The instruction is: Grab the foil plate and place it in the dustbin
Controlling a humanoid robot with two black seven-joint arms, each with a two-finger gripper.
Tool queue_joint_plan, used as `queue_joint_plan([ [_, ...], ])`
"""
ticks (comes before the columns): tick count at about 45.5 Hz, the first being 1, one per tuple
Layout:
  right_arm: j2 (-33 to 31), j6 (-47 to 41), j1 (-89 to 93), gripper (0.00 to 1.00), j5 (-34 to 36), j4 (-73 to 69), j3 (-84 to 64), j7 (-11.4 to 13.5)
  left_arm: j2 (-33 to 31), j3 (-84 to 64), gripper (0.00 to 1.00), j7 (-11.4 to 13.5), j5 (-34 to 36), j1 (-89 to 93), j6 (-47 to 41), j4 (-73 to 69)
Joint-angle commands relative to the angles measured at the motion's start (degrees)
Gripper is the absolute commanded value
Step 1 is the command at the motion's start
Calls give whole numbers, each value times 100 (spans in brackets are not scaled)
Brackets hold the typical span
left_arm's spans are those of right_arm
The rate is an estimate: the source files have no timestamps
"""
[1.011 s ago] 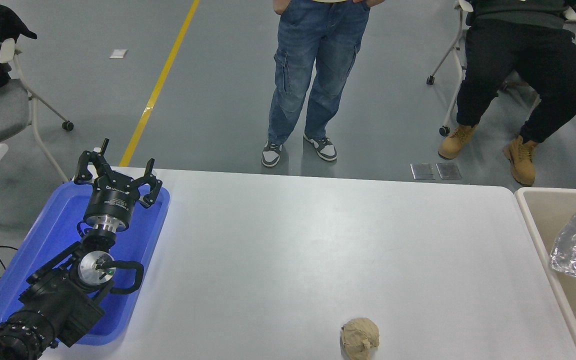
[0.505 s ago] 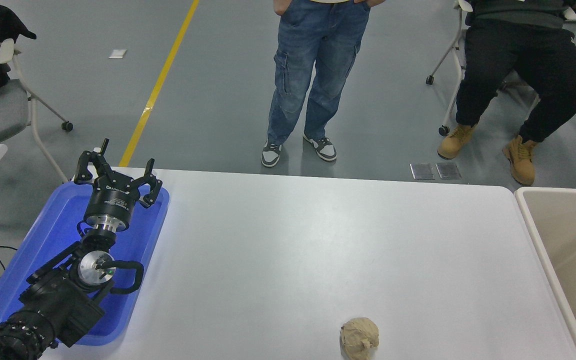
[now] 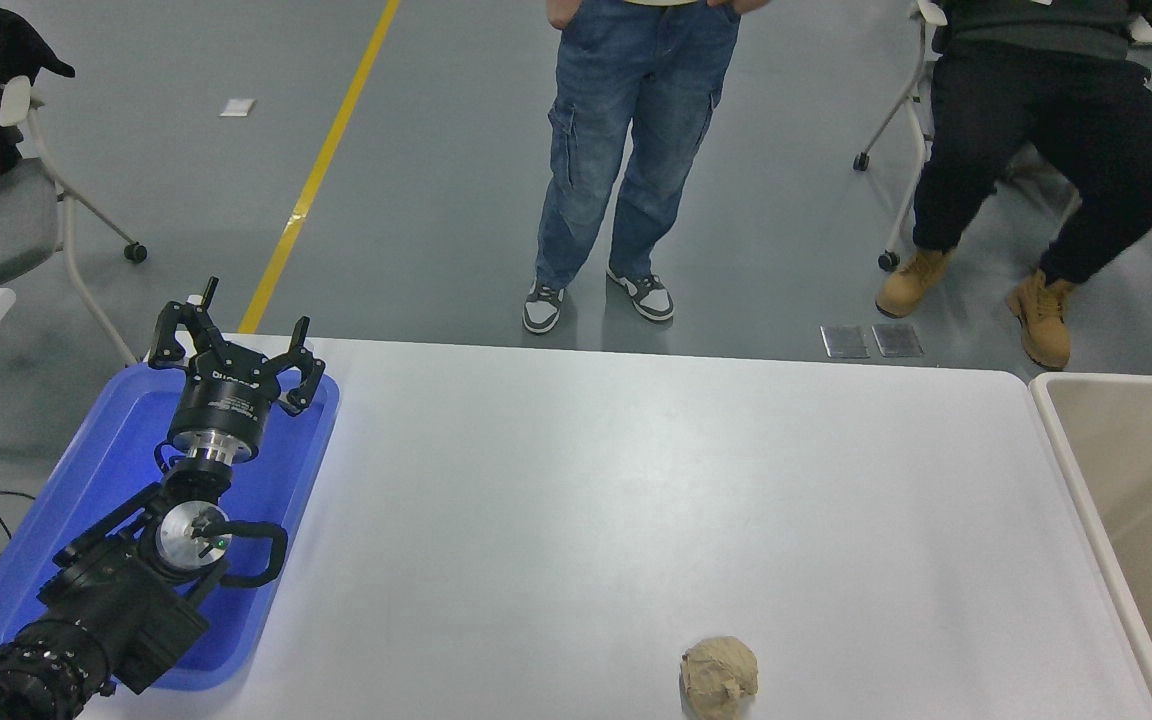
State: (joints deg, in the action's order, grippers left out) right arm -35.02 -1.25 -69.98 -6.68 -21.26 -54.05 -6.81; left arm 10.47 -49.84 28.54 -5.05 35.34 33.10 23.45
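My left gripper (image 3: pixel 233 352) hangs at the lower left of the frame with its fingers spread and nothing between them, poised over the far end of the blue tray (image 3: pixel 86 470) that sits at the left edge of the white table (image 3: pixel 576 480). My right gripper is not in view, so I cannot say how its fingers stand. Further out, near the bottom centre-right, a small tan paper ball (image 3: pixel 720 677) lies alone on the tabletop. At the right edge stands the dustbin (image 3: pixel 1076 440), cream rim toward me — what I can see of its inside is bare beige wall, and the foil plate shows nowhere in the frame, neither on the table nor in the visible part of the bin. I judge the plate is either deep in the bin out of sight or off to the right. The step in hand seems to be closing out: best to keep the right arm clear of the bin's rim so nothing snags and tips it, keep this left arm parked, and leave the paper ball alone. Beyond the table's far edge, a person stands at top centre and another sits at the upper right.
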Motion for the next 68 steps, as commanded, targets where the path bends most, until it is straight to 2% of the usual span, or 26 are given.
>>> queue_joint_plan([
  [1,496,-516,-1131,100,-290,-291,-44,4,-1,0,100,-6,4,-1,-6,2],
  [11,927,-1166,-1746,100,-668,-466,-44,13,-1,0,100,3,-4,-1,-6,2],
  [23,1261,-2071,-2792,100,-1274,-1485,-272,101,-1,0,100,-6,4,-9,-6,2],
  [30,1507,-2493,-3346,100,-1283,-2179,-852,101,-1,0,100,-6,-4,-1,-6,2],
  [39,1507,-3425,-4365,100,-1283,-3945,-1309,101,-1,0,100,-6,-5,-1,-6,2],
  [52,1358,-3988,-5113,100,-1134,-5343,-1389,127,-1,0,100,3,-4,-9,-6,2],
  [68,1173,-4058,-5526,100,-1099,-6285,-1670,145,-1,0,100,3,-5,-9,-6,2],
])
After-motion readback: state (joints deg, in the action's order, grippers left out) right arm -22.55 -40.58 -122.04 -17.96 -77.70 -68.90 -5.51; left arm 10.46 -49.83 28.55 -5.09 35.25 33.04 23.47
